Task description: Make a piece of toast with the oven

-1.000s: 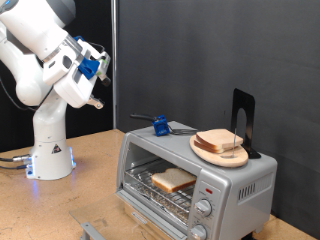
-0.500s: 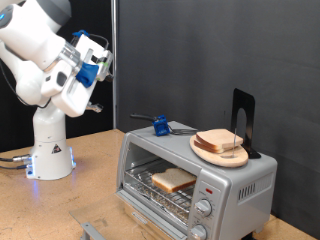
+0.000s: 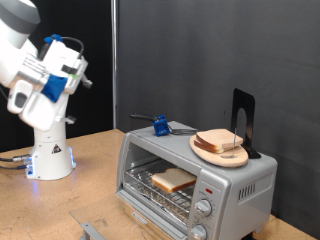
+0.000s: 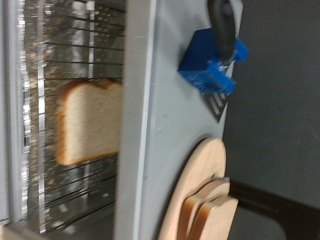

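From my remote seat I see the arm [image 3: 40, 85] raised high at the exterior view's left, well apart from the oven [image 3: 195, 180]. Its gripper sits somewhere around the blue-and-white hand up there, and the gripper is open, though the wrist view shows no fingertips. I see nothing held in it.

The oven stands at the exterior view's lower right on the wooden table [image 3: 90, 190]. Its door [image 3: 135, 220] is dropped open, and the piece of toast [image 3: 172, 180] lies flat on the wire rack [image 3: 160, 193] inside, pale face up with a darker crust. In the wrist view I look down on the same slice [image 4: 88, 120] on the rack behind the oven's silver roof. Two round knobs [image 3: 205, 208] sit at the front, on the exterior view's right of the opening.

On the oven's roof rests a wooden plate [image 3: 222, 155] carrying a few more stacked slices [image 3: 221, 142]. Beside it, toward the exterior view's left, lies a tool with a black handle and a blue block on it. A black stand [image 3: 242, 118] rises just behind the plate.
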Available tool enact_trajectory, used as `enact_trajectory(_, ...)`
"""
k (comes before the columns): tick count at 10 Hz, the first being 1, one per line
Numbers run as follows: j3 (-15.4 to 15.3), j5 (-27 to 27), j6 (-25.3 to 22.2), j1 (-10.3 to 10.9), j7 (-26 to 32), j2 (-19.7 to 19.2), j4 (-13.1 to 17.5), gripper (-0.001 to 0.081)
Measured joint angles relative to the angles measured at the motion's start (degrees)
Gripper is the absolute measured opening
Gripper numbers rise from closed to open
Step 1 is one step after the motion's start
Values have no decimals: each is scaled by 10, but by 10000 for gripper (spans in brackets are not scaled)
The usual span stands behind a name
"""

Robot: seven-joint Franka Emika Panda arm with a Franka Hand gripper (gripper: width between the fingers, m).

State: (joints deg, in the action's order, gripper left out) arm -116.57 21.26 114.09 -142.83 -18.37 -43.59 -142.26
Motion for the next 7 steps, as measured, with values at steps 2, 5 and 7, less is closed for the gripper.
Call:
enact_trajectory(2, 33, -28, -10, -1, 2, 2, 17, 809)
enact_trajectory(5, 51, -46, -11, 1, 9, 3, 22, 809)
enact_trajectory(7, 57, -2, -21, 0, -80, 8, 25, 809)
